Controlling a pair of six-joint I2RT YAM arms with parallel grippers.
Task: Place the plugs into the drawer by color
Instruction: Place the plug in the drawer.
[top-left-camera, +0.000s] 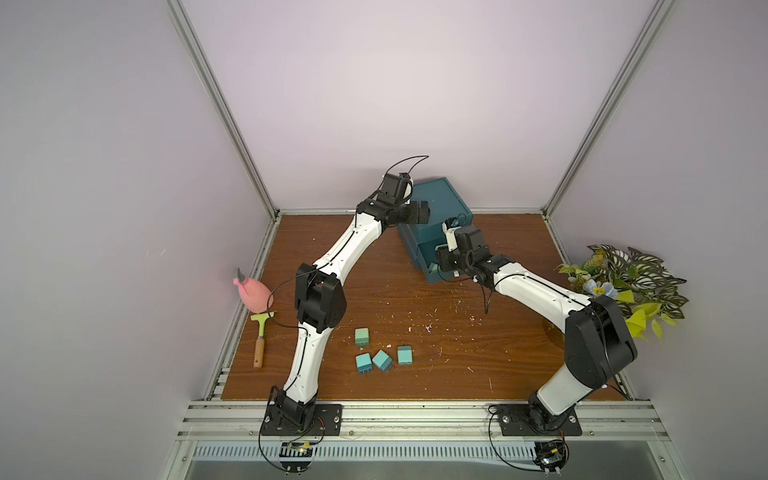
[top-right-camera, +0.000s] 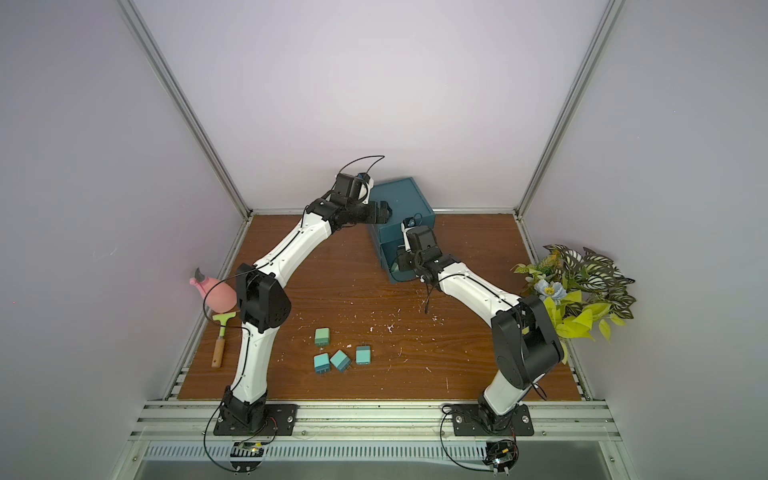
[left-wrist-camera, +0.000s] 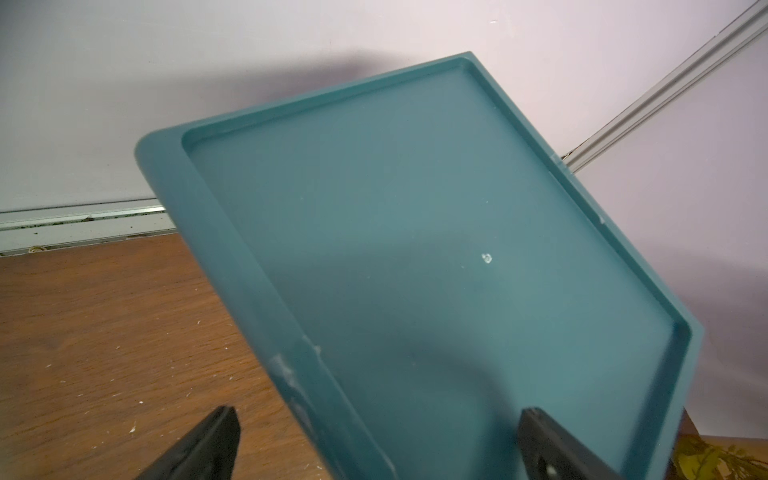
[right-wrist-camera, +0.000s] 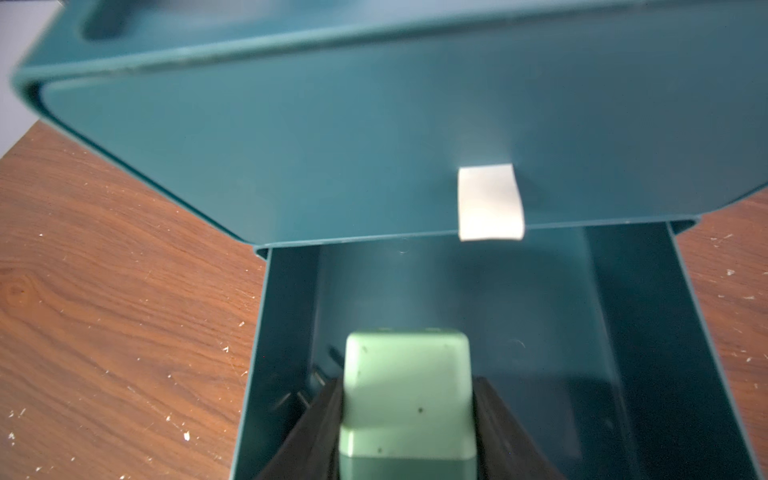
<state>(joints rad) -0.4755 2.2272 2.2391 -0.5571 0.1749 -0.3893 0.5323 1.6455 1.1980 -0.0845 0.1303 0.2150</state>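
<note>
Right gripper (right-wrist-camera: 408, 390) is down in the open drawer (right-wrist-camera: 623, 332), and it has a light green plug (right-wrist-camera: 407, 374) pinched between its two black fingers (right-wrist-camera: 316, 415), one on each flank of the cube. The plug hangs inside the drawer's walls (whether it touches the floor, the wrist view does not show). This pulled-out drawer sits directly under the closed top one, whose white tab handle (right-wrist-camera: 490, 203) hangs over the opening.

Over to the left gripper (left-wrist-camera: 378, 434): jaws spread wide, with nothing between them but the near edge of the chest (left-wrist-camera: 415, 228). One finger is out over the table (left-wrist-camera: 104, 332), its mate over the chest's recessed top. Contact with the chest? Cannot tell.

In both top views the chest stands at the back of the table, turned at an angle. The left arm reaches over its top and the right arm comes in at its front.

Out front, well apart from the chest, four plugs lie loose on the wood: a second green plug (top-left-camera: 361, 336) and, just nearer the robot, three turquoise plugs (top-left-camera: 382, 360) close together in a loose row.

At the table's left edge lie a pink bulb (top-left-camera: 253, 295) and a green-headed scraper (top-left-camera: 261, 340). A leafy plant (top-left-camera: 623, 282) sits at the right edge.
</note>
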